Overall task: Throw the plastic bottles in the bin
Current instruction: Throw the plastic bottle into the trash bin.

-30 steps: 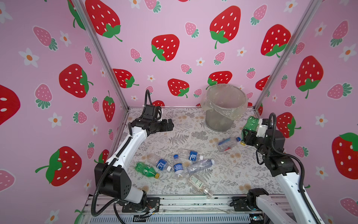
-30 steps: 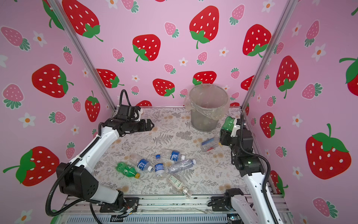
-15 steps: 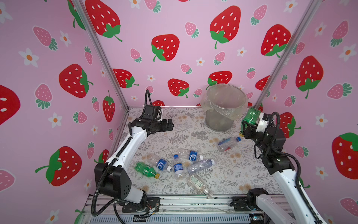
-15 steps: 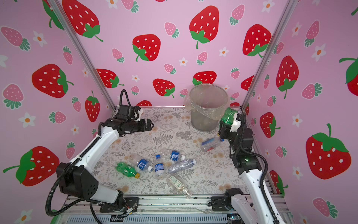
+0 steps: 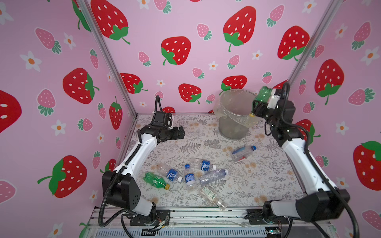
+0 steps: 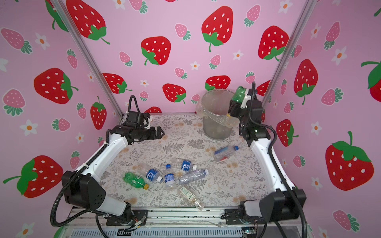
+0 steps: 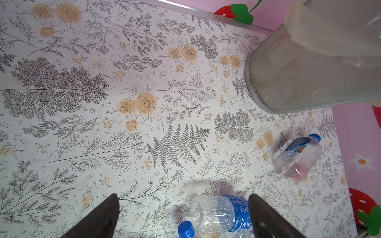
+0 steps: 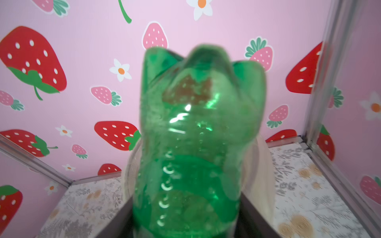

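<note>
**Green bottle tipped cap-down at the bin rim**

I keep the right gripper raised beside the bin so the green bottle hangs base-up, its yellow cap at the liner folded over the near edge, placed to fall inside rather than onto the table. It sits between the jaws. I cannot tell whether they pinch it or have let go. My left gripper hovers spread wide and empty, away from the bin, while the loose bottles lie waiting.
</note>
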